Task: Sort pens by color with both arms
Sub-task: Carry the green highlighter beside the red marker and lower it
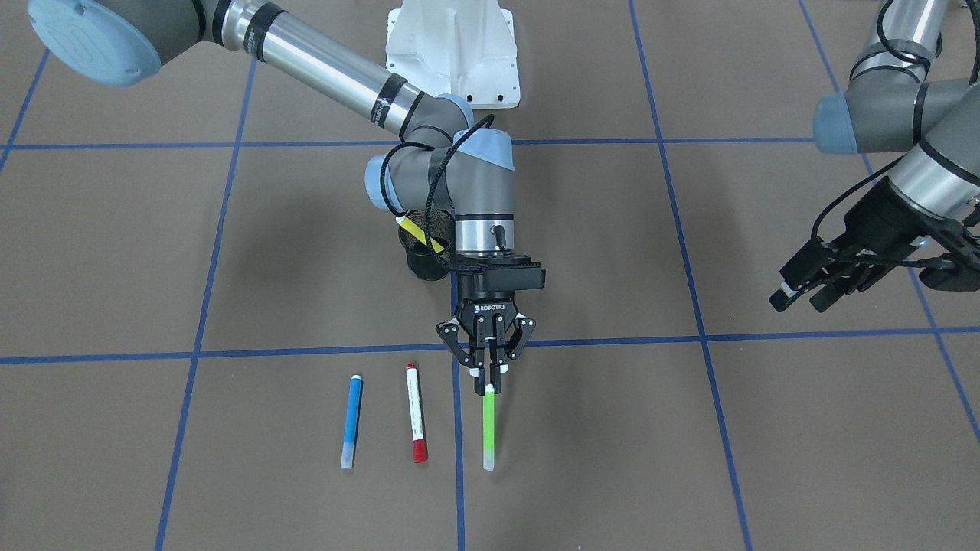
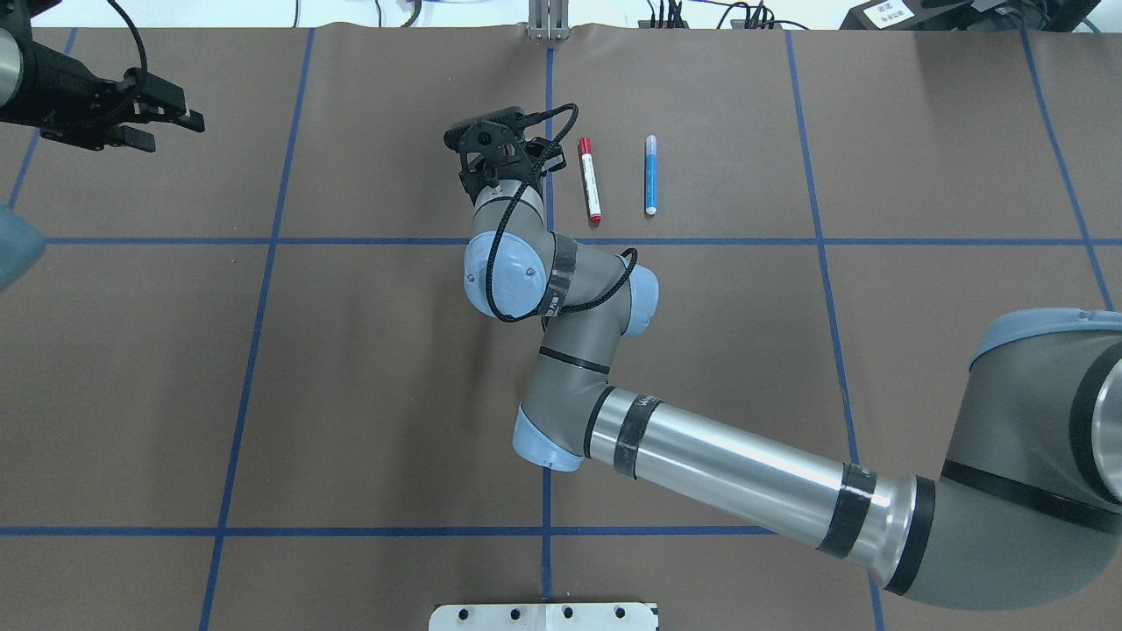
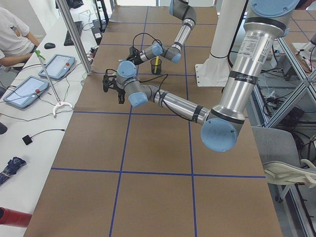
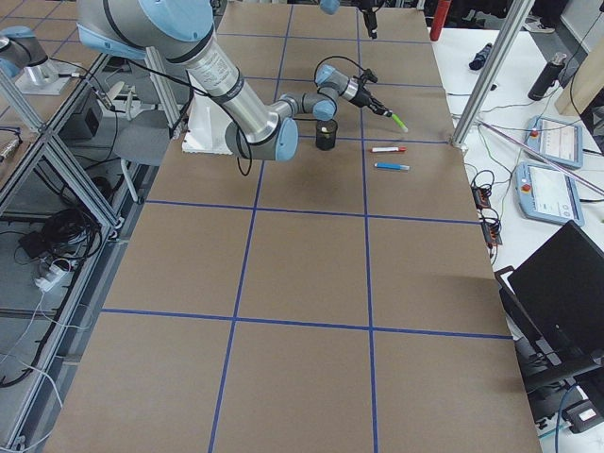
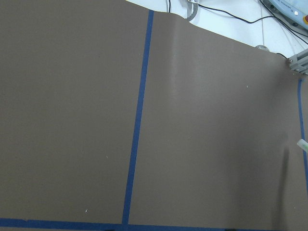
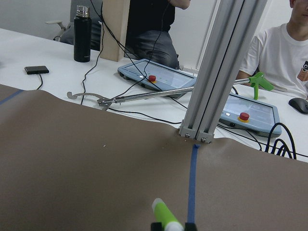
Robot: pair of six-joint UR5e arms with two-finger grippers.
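Overhead exterior: right claw [image 1: 488, 373] hides green pen [image 1: 488, 425].

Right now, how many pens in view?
4. Blue pen and red-capped pen lie on the table; green pen is in the right tool; yellow pen leans in the black mesh cup, which may hide more.

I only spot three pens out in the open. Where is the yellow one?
In the front-facing view, the yellow pen leans inside the black mesh cup, just left of centre. It is partly hidden behind the wrist of the right arm.
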